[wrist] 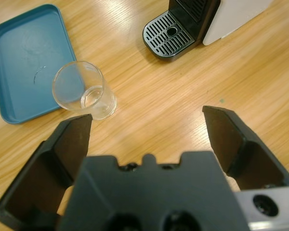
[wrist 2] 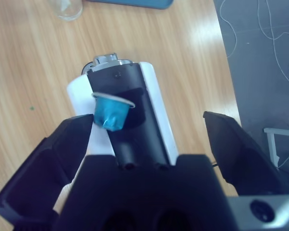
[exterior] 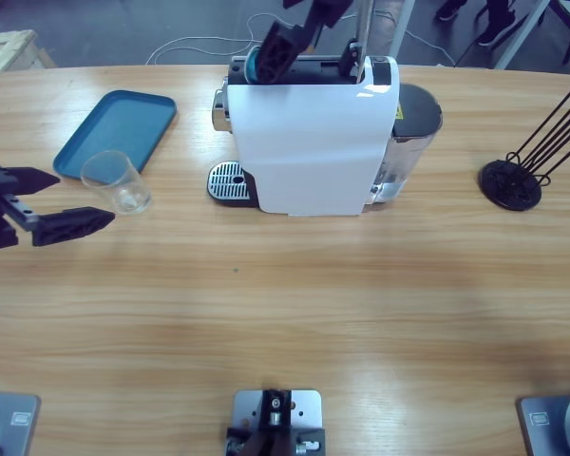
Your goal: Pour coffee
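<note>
1. The left pincer (exterior: pixel 65 202) is hovering over the desk (exterior: pixel 285 304) at the far left, released and grasping nothing.
2. The teal tray (exterior: pixel 114 128) is lying flat on the desk, with nothing on it.
3. The clear glass tumbler (exterior: pixel 116 180) is standing upright just beside the tray's near edge, ahead of the left pincer and near its left jaw in the left wrist view. No coffee is showing in it; the tumbler is looking dry.
4. The white capsule coffee machine (exterior: pixel 313 133) is standing mid-desk. Its perforated drip grate (exterior: pixel 228 180) is carrying nothing.
5. The right pincer (wrist 2: pixel 147 132) is hanging above the machine's top, released. A teal capsule (wrist 2: pixel 110 111) is sitting tilted at the open capsule slot, just beside the left jaw; whether it is fully seated cannot be told.
6. The black wire capsule rack (exterior: pixel 527 161) is standing at the far right.
7. Judged step: the capsule is being loaded; brewing is not yet begun. The next move is calling for the tumbler to be grasped and set on the grate under the spout.
8. No brand or legible writing is showing; a small yellow label on the machine's right side is unreadable.
</note>
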### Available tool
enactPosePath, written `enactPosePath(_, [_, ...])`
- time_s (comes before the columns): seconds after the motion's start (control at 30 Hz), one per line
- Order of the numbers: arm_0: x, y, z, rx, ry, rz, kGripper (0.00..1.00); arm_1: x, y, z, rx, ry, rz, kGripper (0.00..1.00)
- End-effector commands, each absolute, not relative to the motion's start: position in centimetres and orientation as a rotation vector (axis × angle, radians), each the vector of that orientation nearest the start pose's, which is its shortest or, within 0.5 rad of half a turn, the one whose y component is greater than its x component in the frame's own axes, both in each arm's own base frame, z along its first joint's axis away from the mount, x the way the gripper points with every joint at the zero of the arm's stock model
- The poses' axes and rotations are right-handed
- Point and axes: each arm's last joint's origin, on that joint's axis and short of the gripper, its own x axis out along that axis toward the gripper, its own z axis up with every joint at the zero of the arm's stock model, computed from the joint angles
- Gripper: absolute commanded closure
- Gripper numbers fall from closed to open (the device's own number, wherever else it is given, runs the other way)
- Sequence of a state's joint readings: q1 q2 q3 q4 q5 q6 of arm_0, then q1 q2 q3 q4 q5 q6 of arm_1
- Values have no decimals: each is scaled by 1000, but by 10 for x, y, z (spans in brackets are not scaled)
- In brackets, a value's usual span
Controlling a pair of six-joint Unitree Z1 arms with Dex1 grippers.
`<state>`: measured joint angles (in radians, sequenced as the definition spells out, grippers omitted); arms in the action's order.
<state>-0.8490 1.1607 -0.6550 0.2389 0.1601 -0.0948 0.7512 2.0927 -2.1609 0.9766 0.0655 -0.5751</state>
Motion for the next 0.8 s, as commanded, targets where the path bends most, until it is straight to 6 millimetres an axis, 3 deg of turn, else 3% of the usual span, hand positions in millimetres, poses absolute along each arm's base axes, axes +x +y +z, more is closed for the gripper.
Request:
enactPosePath(0.03, [110, -113, 280, 288, 703, -634, 13, 347, 332, 351, -863, 721, 1000, 0])
enactPosePath(0.23, [110, -113, 280, 287, 704, -635, 13, 344, 328, 363, -865, 696, 978, 0])
enactPosePath(0.3, [110, -113, 280, 288, 704, -635, 13, 334, 326, 386, -846, 640, 980, 0])
enactPosePath(0.37, [110, -113, 280, 288, 706, -635, 9, 315, 328, 421, -803, 535, 1025, 0])
enactPosePath(0.4, [110, -113, 280, 289, 707, -635, 9, 301, 327, 445, -762, 467, 1060, 44])
enactPosePath(0.43, [110, -113, 279, 289, 707, -635, 9, 289, 324, 464, -725, 419, 1083, 315])
enactPosePath(0.47, [111, -114, 279, 290, 708, -635, 9, 276, 321, 484, -694, 373, 1109, 683])
enactPosePath(0.5, [111, -114, 279, 291, 711, -634, 9, 262, 318, 501, -668, 326, 1144, 974])
enactPosePath(0.6, [112, -115, 278, 293, 715, -635, 9, 221, 298, 549, -616, 213, 1169, 1000])
enactPosePath(0.7, [113, -116, 277, 294, 723, -641, 13, 181, 245, 586, -567, 207, 989, 1000])
enactPosePath(0.73, [113, -117, 277, 294, 725, -643, 13, 171, 226, 590, -519, 220, 936, 1000])
enactPosePath(0.8, [113, -117, 277, 293, 725, -644, 13, 174, 214, 569, -471, 250, 801, 1000])
